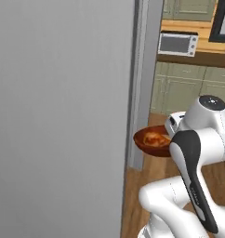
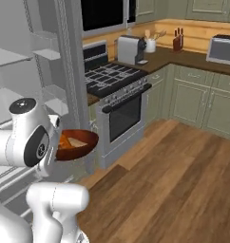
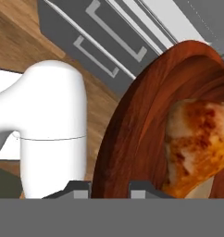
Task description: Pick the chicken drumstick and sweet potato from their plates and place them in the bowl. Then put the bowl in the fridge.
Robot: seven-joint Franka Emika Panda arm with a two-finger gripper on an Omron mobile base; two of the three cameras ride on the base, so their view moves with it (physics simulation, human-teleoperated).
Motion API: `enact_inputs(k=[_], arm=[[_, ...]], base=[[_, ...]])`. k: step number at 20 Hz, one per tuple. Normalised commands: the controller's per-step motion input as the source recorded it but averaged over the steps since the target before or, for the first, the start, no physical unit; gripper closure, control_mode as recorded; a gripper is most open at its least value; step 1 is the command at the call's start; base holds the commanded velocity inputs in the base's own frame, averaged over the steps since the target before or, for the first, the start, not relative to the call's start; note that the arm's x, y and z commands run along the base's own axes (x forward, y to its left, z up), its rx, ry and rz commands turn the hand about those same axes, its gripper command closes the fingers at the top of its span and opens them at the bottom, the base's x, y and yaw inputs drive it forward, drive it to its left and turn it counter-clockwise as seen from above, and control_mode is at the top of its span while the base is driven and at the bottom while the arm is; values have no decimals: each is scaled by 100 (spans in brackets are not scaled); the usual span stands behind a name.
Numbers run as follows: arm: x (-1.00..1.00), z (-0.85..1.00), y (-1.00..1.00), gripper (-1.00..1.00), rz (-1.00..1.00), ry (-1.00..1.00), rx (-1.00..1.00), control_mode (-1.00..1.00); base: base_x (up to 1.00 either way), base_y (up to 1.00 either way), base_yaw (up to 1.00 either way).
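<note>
The bowl [image 3: 146, 115] is glossy reddish-brown, with the browned drumstick [image 3: 197, 143] lying inside. The end effector [image 3: 109, 189] is clamped tight on its rim, fingertips [image 3: 77, 189] either side. The bowl hangs in the air beside the open grey fridge [image 1: 63, 116], above the wooden floor [image 2: 174, 180].

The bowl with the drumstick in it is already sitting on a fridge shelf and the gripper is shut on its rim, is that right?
Not quite. The bowl is not on a shelf: the right base view shows it held in the air beside the open fridge, above the floor. The rest stands: the chicken drumstick lies in it, and the gripper is shut on its rim.
</note>
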Motion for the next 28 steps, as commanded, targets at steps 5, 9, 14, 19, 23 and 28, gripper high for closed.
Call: enact_inputs(k=[5, 9, 14, 19, 23, 28], arm=[[0, 0, 0, 100, 0, 0, 0, 100], [0, 0, 0, 100, 0, 0, 0, 100], [0, 0, 0, 100, 0, 0, 0, 100], [0, 0, 0, 100, 0, 0, 0, 100], [0, 0, 0, 100, 0, 0, 0, 100], [0, 0, 0, 100, 0, 0, 0, 100]], base=[[13, 24, 27], [-46, 62, 21], [11, 32, 29], [34, -19, 48], [-4, -22, 59], [9, -48, 59]])
